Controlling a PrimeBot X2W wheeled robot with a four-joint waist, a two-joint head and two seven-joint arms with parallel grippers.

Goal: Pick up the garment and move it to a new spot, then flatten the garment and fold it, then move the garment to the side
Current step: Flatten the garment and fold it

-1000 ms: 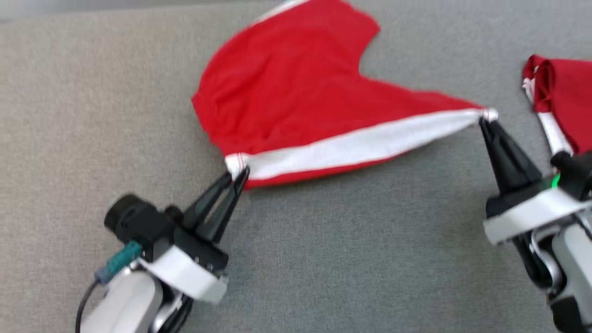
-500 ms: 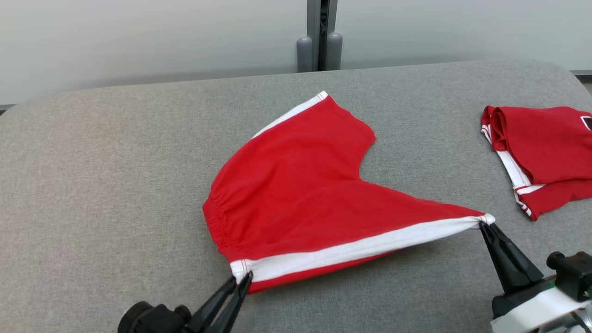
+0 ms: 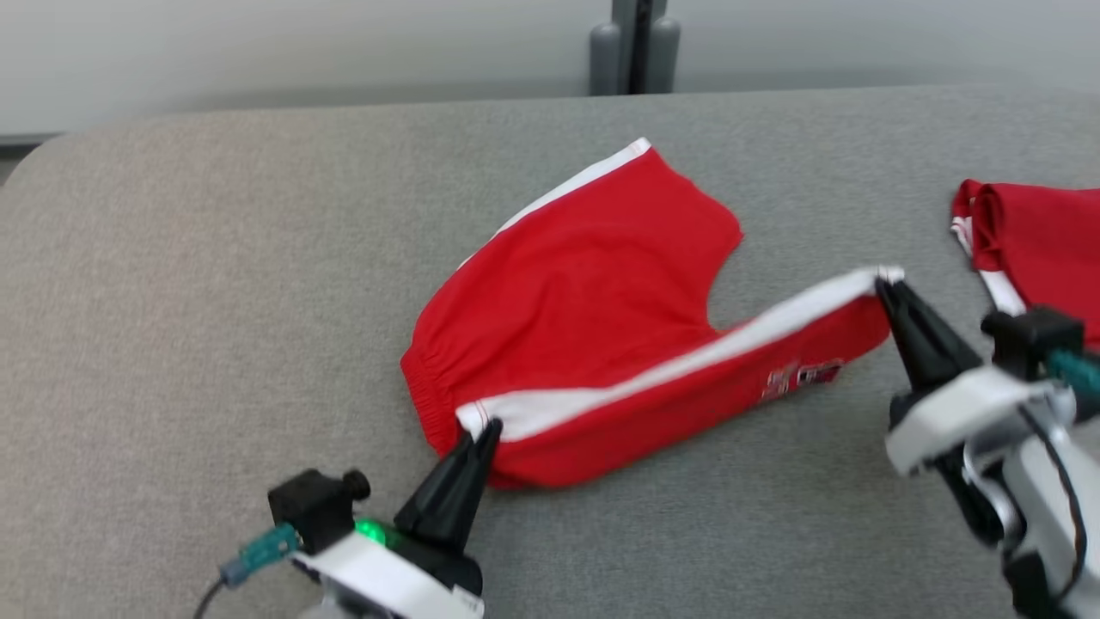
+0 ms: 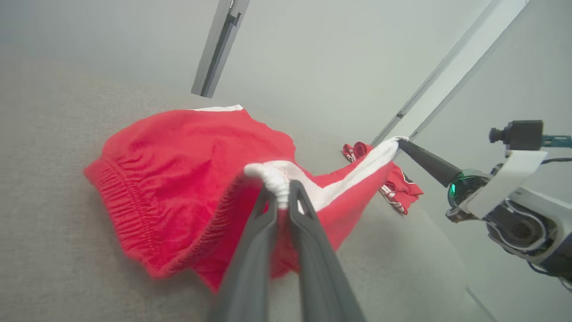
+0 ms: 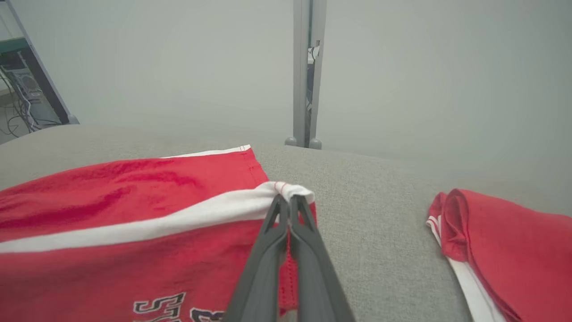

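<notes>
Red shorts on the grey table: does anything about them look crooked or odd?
The shorts are not flat: the left gripper and right gripper each pinch an end of the white-striped edge and hold it raised, so one leg drapes askew. Nothing looks torn.

you get soft, even light across the bench [image 3: 215,301], bright and free of glare. the lifted garment [image 3: 593,301] throws only a faint shadow toward the bench's near edge. the head view is slightly smeared, worst around the right gripper [image 3: 885,285]. both wrist views look hazy and washed. the fingers [image 4: 315,250] at their bottom edges are soft, and the left wrist view bends straight lines.
</notes>
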